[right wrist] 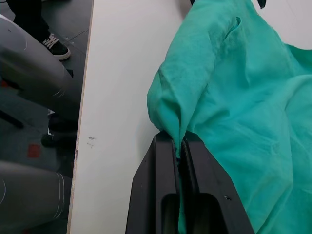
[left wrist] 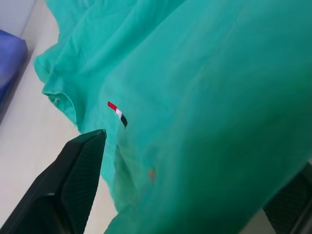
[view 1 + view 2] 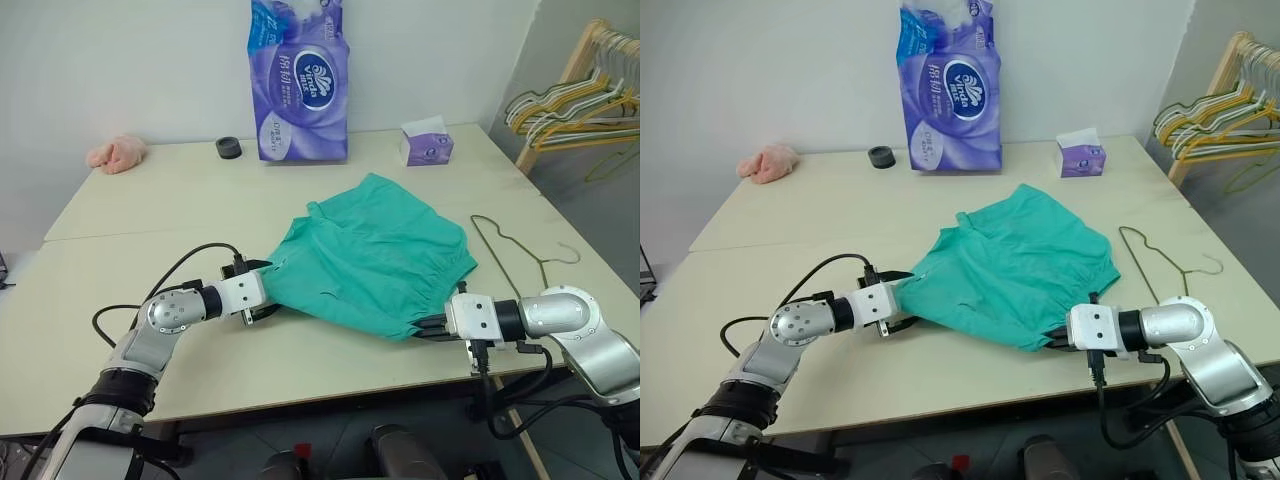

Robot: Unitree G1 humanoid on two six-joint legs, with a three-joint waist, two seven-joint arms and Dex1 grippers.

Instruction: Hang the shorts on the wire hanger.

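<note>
Counter (image 3: pixel 120 210): a pale wooden top carried the shorts, the tissue pack and the wire hanger.
Shorts (image 3: pixel 375 255): the teal-green garment lay spread at the counter's centre, its near corners drawn toward both arms.
Tissue pack (image 3: pixel 300 85): a purple pack stood upright at 12 o'clock from the shorts.
Wire hanger (image 3: pixel 510 258): it lay flat at 3 o'clock, just beside the shorts.
Right claw (image 1: pixel 180 151): its fingers were clamped tight on a fold of the shorts' edge.
Left claw (image 3: pixel 262 300): its fingers stood spread apart around the shorts' opposite corner.
</note>
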